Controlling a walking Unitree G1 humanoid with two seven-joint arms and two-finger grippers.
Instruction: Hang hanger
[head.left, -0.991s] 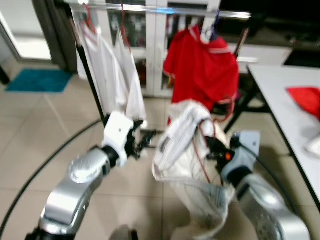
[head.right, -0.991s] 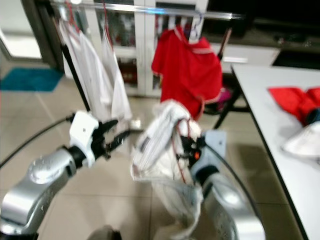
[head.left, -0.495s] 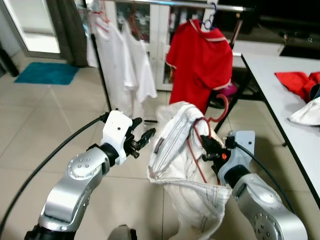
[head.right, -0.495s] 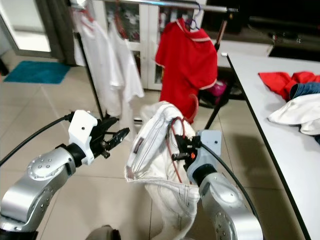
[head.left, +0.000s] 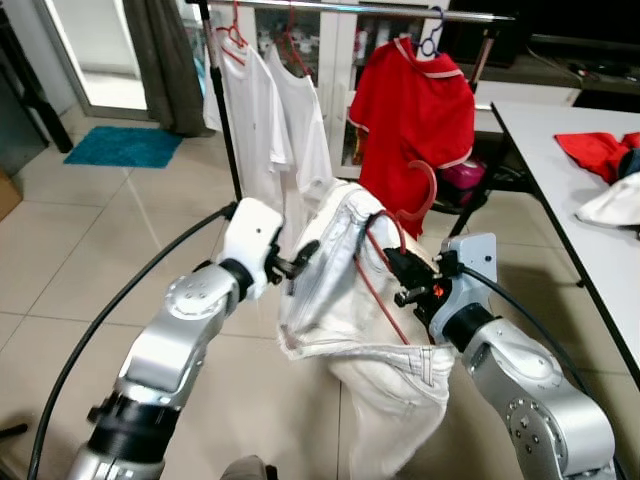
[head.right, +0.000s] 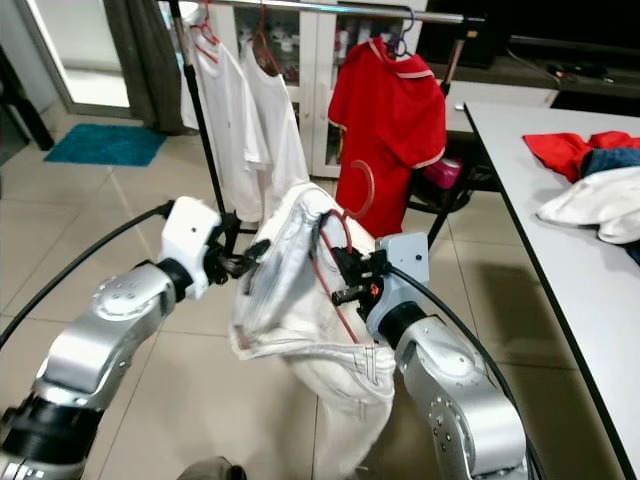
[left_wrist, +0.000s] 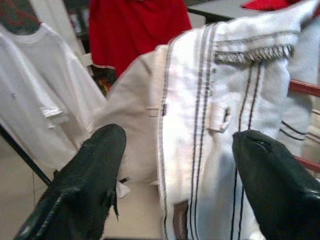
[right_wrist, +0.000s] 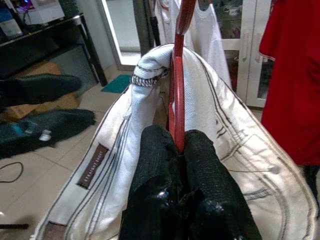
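Garment rail (head.left: 380, 9) at twelve o'clock: open stretch between the white shirts (head.left: 270, 120) at eleven and the red shirt (head.left: 412, 115) at one. Approach crosses bare floor tiles (head.left: 90, 240); the rail's black upright (head.left: 226, 110) stands at eleven, the white table (head.left: 580, 190) at two.
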